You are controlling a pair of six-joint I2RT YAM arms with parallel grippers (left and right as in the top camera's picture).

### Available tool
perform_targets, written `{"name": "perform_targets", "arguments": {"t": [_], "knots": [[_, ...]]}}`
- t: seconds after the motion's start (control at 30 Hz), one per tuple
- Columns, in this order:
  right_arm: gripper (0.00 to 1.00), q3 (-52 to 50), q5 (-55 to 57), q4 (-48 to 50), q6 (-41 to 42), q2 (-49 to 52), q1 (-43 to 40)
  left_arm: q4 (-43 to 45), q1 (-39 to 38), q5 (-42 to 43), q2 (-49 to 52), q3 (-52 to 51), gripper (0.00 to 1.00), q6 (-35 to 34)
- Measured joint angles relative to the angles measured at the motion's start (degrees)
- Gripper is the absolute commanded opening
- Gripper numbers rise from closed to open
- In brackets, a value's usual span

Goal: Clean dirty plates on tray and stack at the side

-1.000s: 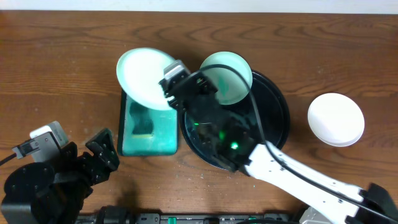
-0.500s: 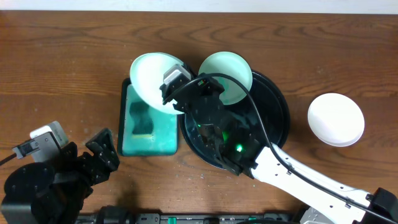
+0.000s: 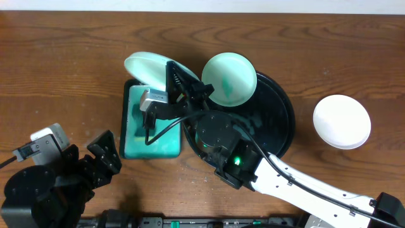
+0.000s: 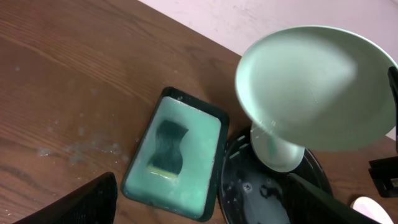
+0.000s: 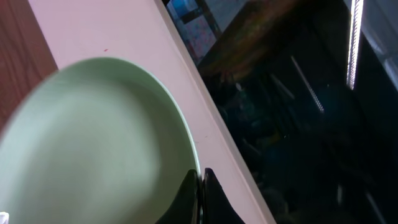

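Observation:
My right gripper is shut on the rim of a pale mint plate and holds it tilted in the air over the teal tray's far end. In the right wrist view the fingertips pinch the plate's edge. The held plate also shows in the left wrist view. A second mint plate with a teal smear rests on the far rim of the round black tray. A white plate lies on the table at the right. My left gripper is open and empty at the near left.
A rectangular teal tray with a dark sponge lies left of the black tray. The right arm crosses over the black tray from the near right. The black tray's surface is wet and glossy.
The right wrist has rolled and tipped the held plate from nearly flat to steeply tilted, shifting it slightly left over the teal tray. The left arm has not moved.

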Motion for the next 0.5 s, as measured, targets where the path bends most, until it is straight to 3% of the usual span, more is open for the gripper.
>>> {"name": "perform_targets", "arguments": {"t": [0.4, 0.5], "knots": [[0.01, 0.0, 0.3, 0.3, -1.7, 0.0, 0.0, 0.0, 0.0, 0.0, 0.0, 0.0, 0.85, 0.0], [0.01, 0.0, 2.4, 0.3, 2.3, 0.0, -0.6, 0.0, 0.0, 0.0, 0.0, 0.0, 0.85, 0.0]]}}
